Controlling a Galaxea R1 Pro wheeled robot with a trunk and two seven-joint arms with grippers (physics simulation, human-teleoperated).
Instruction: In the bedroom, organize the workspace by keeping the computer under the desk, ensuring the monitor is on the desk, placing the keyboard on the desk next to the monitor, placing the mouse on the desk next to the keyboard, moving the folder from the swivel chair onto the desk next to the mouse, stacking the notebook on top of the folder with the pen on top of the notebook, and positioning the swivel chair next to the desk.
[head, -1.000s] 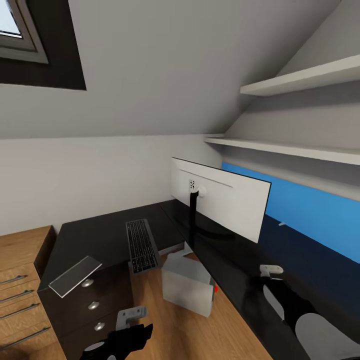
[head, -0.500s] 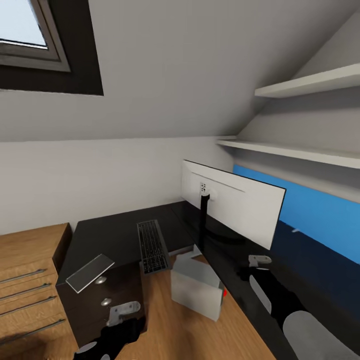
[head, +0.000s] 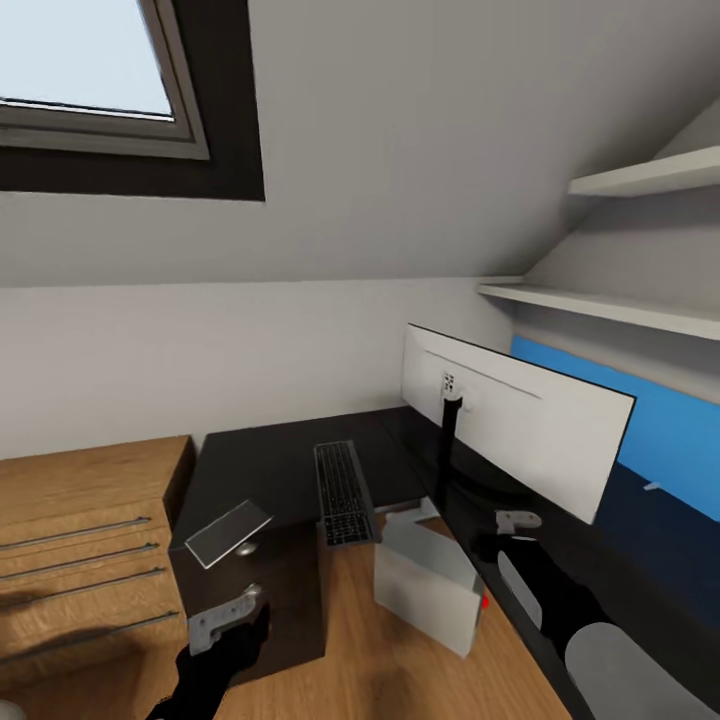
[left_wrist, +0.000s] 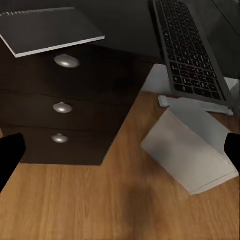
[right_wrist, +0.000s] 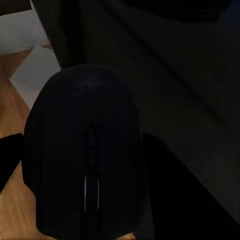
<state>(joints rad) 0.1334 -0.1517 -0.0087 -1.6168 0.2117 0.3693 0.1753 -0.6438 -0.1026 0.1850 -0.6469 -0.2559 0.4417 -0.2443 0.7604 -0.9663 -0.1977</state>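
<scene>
— Two arms logged. Where do they stand?

— My left gripper (head: 228, 622) hangs low over the wooden floor (head: 350, 660), in front of the dark drawer unit (head: 265, 590). Its fingertips sit at opposite edges of the left wrist view with wide floor between them: spread wide, nothing held. My right gripper (head: 497, 537) is over the near edge of the desk (head: 270, 465).

— Right claw state?

— Closed around the mouse (right_wrist: 85, 155). Its dark body lies between my fingers in the right wrist view, scroll wheel facing the camera, with desk surface behind it.

— Other task items?

— Monitor (head: 520, 425) upright on the desk, its white back toward me, stand on the desktop. Keyboard (head: 343, 492) on the desk beside the monitor stand; its near end overhangs the desk edge. Notebook (head: 228, 532) lies on the corner above the drawers, also jutting over the edge. Computer (head: 430, 585), a white box, stands on the floor in the desk's inner corner, just below the keyboard's overhanging end.

— Room to move?

— Open floor between drawer unit and computer. Sloped ceiling and shelves (head: 610, 300) overhead. Wooden dresser (head: 80, 560) flanks the drawer unit on my left side.
</scene>
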